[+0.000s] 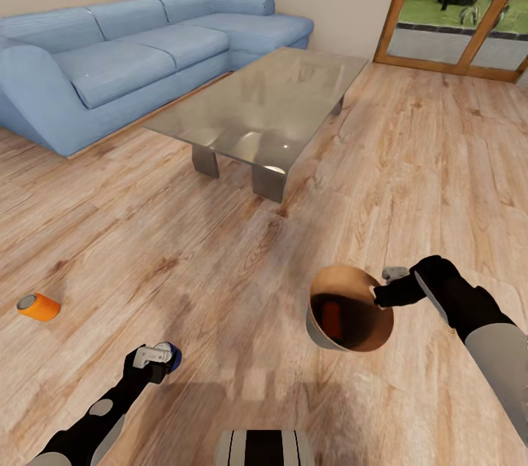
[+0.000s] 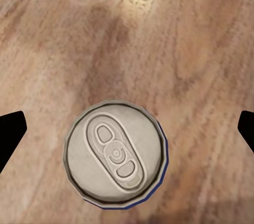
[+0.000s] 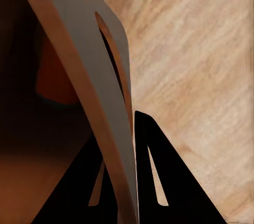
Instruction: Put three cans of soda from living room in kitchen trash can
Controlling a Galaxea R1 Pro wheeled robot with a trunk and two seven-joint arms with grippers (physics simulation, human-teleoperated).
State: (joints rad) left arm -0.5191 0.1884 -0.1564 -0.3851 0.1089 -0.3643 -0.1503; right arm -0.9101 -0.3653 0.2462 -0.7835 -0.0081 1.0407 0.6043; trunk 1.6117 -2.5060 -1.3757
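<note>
Orange can (image 1: 331,319) apparently binned already, right gripper (image 1: 381,288) pinches the bin (image 1: 317,330) rim, left gripper (image 1: 155,361) spread around the blue can (image 2: 115,154), another orange can (image 1: 38,306) waits.

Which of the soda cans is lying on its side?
Neither of the two outside the bin: the orange can on the floor at far left stands upright; the blue can stands upright between the left pincer fingers.

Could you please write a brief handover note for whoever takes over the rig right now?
Right gripper: shut on the rim of the grey bin with the brown wooden inside, held tilted above the floor. One orange soda can is already in it.
Left gripper: open, around the upright blue can with the grey metal top, not yet closed.
The second orange can stands upright on the wooden floor.
Left: bin the blue and orange cans, then carry the bin to the kitchen.
</note>
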